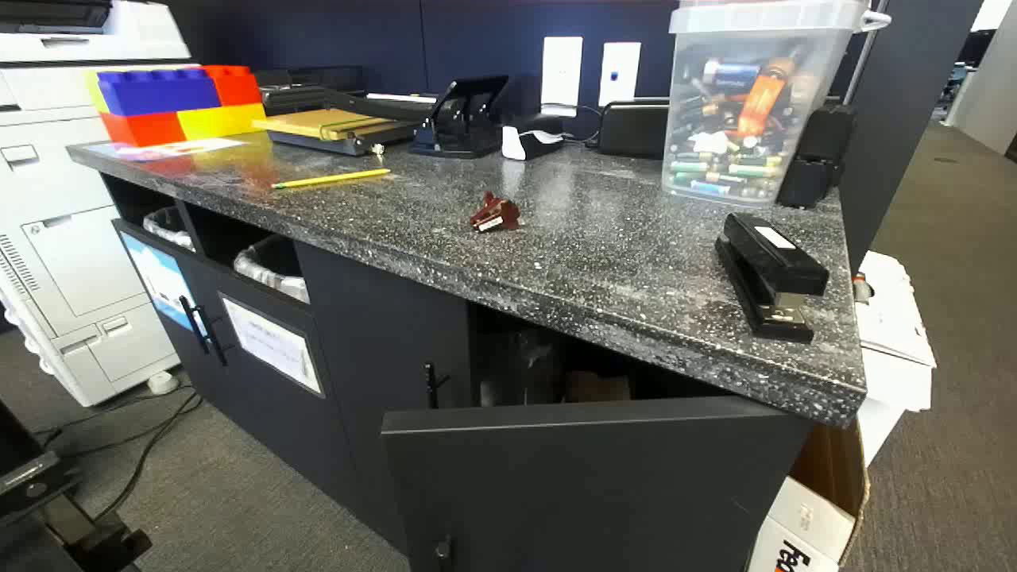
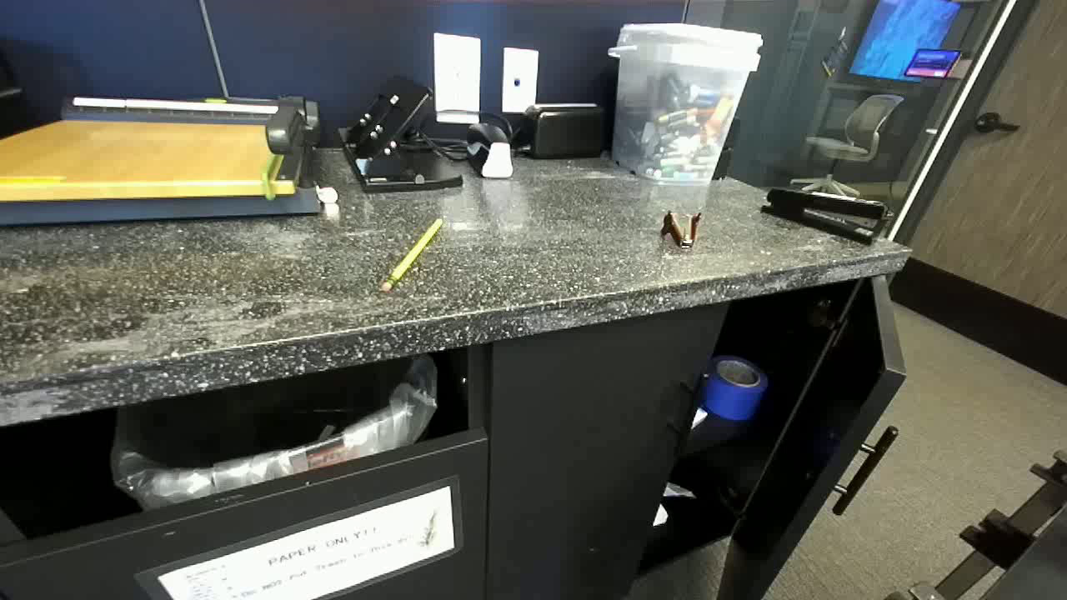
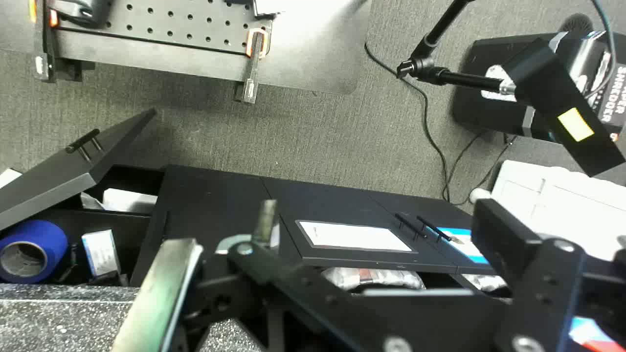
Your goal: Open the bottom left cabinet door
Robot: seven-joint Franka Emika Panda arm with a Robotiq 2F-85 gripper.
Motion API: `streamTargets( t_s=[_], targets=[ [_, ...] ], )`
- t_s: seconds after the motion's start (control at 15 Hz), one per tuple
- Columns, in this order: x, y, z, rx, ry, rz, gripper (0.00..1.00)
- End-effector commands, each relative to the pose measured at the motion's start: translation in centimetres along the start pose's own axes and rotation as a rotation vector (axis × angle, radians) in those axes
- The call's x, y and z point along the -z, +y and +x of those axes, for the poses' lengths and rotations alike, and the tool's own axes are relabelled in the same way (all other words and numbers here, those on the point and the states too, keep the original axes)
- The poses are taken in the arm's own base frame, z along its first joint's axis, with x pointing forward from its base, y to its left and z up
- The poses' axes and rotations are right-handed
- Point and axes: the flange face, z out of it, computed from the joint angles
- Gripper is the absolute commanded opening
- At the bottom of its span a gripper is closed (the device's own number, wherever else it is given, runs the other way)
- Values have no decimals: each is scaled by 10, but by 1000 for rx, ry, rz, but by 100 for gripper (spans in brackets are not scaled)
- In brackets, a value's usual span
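While the gripper (image 3: 362, 239) holds its two fingers wide apart in the wrist view, with the fronts of the dark cabinet (image 3: 332, 195) showing past them, the cabinet door (image 1: 604, 485) stands open at the end away from the white printer (image 1: 87, 159). In an exterior view this plain charcoal panel angles out from beneath the corner of the speckled counter (image 1: 588, 246); in the wrist view it is at the left edge. Its bar handle (image 2: 867, 471) sticks out from the outer face. Inside, a roll of blue tape (image 2: 733, 402) sits on a shelf, and the wrist view shows a small white-and-blue box (image 3: 101, 253) near it. Next to that opening a matching door (image 2: 583, 467) is shut, and beyond it comes a front with a paper sign (image 2: 308, 546) reading "PAPER ONLY!!", a clear bag (image 2: 196, 479) showing in the gap above. On the counter, a black stapler (image 1: 771, 274) sits near the corner over the open door. A red-brown staple remover (image 1: 496, 214) and a yellow pencil (image 1: 332, 178) lie well apart. Farther back are a clear tub (image 1: 763, 17) of batteries (image 1: 723, 175), a hole punch (image 2: 392, 142) and a paper cutter (image 2: 150, 158), with coloured toy bricks (image 1: 179, 107) near the printer. Two white plates (image 2: 457, 75) are set on the dark blue wall (image 2: 317, 50) behind.
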Motion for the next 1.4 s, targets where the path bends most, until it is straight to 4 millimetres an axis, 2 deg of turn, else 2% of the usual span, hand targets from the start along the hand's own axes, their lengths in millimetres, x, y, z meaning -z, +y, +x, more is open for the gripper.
streamTargets(
  t_s=[0.0, 1.07, 1.13, 1.33],
  targets=[
    [1, 0, 0, 0, 0, 0, 100],
    [1, 0, 0, 0, 1, 0, 100],
    [-5, 7, 12, -15, -8, -7, 100],
    [-26, 31, 29, -55, -12, -32, 100]
  ],
)
